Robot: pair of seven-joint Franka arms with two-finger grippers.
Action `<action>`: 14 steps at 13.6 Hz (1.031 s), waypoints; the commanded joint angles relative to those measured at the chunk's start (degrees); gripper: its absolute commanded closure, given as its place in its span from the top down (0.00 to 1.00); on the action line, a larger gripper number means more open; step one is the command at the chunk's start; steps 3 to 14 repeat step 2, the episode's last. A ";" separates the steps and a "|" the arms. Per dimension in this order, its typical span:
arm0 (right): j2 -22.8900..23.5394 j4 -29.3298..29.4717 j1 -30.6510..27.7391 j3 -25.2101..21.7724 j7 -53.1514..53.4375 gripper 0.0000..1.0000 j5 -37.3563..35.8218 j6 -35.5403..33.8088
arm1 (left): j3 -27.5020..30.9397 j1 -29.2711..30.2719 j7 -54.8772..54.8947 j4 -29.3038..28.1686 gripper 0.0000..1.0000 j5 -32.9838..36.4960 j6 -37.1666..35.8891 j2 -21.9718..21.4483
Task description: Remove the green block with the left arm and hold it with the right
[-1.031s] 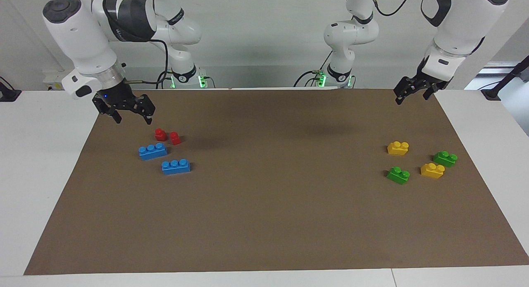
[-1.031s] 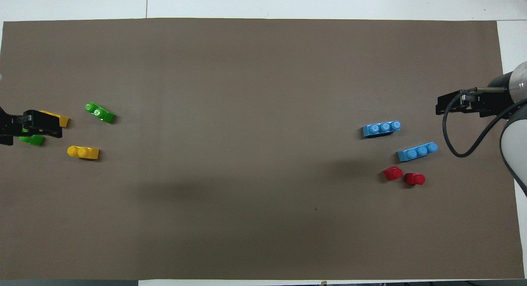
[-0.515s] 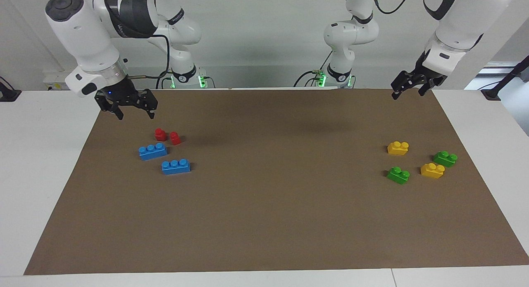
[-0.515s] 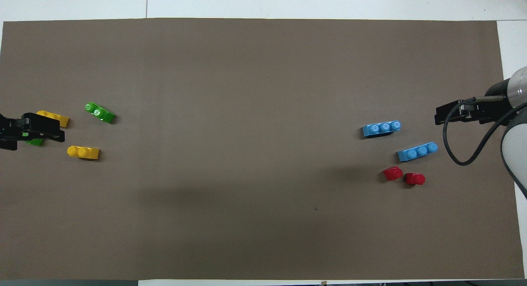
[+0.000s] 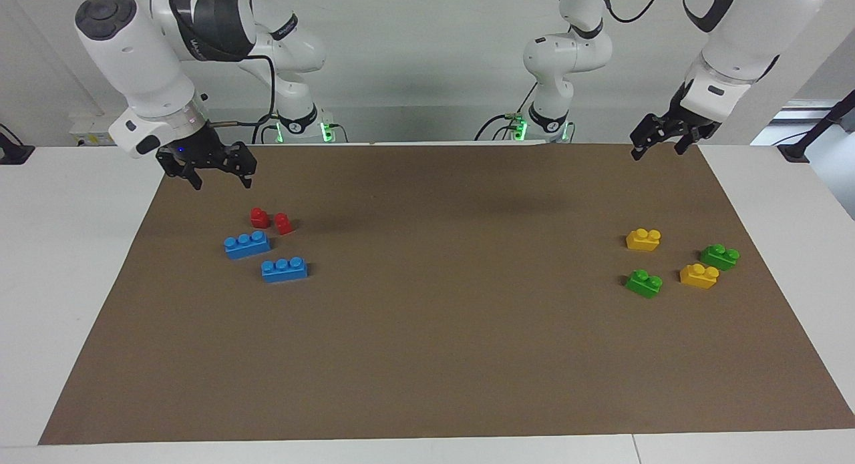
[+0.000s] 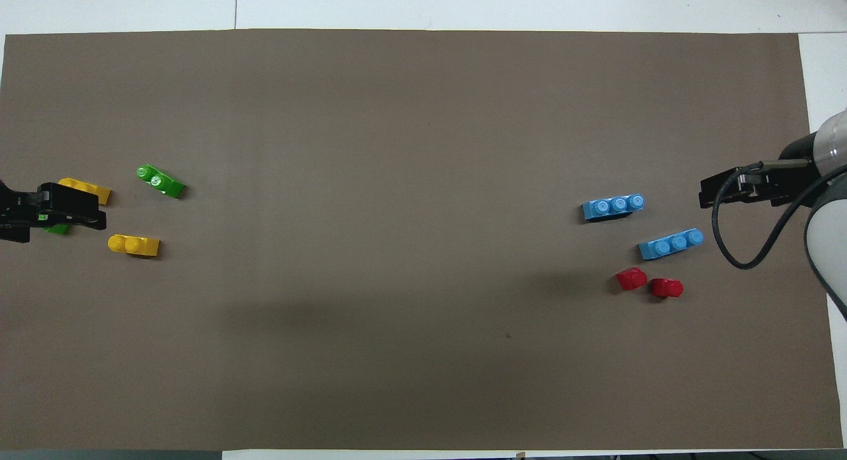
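The green block (image 5: 644,283) is a bright-green two-stud brick lying on the brown mat (image 5: 434,330) toward the left arm's end; it also shows in the overhead view (image 6: 161,181). My left gripper (image 5: 658,145) hangs open and empty in the air over the mat's left end, well apart from the block. In the overhead view the left gripper (image 6: 66,208) covers part of a darker green brick (image 6: 58,229). My right gripper (image 5: 219,177) is open and empty, up over the mat's right end; it also shows in the overhead view (image 6: 721,190).
A darker green two-stud brick (image 5: 719,256) and two yellow bricks (image 5: 643,239) (image 5: 699,276) lie beside the green block. Two blue three-stud bricks (image 5: 247,244) (image 5: 284,269) and two red pieces (image 5: 270,219) lie toward the right arm's end.
Both grippers have stayed about where they were. No block has moved.
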 commanded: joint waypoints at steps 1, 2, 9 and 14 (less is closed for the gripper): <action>-0.54 0.02 -0.10 0.20 -1.67 1.00 -2.08 -0.20 | 0.31 -0.32 0.85 0.79 1.00 -0.84 -1.47 -0.34; -0.54 0.02 -0.10 0.20 -1.76 1.00 -2.17 -0.12 | 0.31 -0.32 0.85 0.79 1.00 -0.84 -1.47 -0.34; -0.54 0.02 -0.10 0.20 -1.76 1.00 -2.17 -0.12 | 0.31 -0.32 0.85 0.79 1.00 -0.84 -1.47 -0.34; -0.54 0.02 -0.10 0.20 -1.76 1.00 -2.17 -0.12 | 0.31 -0.32 0.85 0.79 1.00 -0.84 -1.47 -0.34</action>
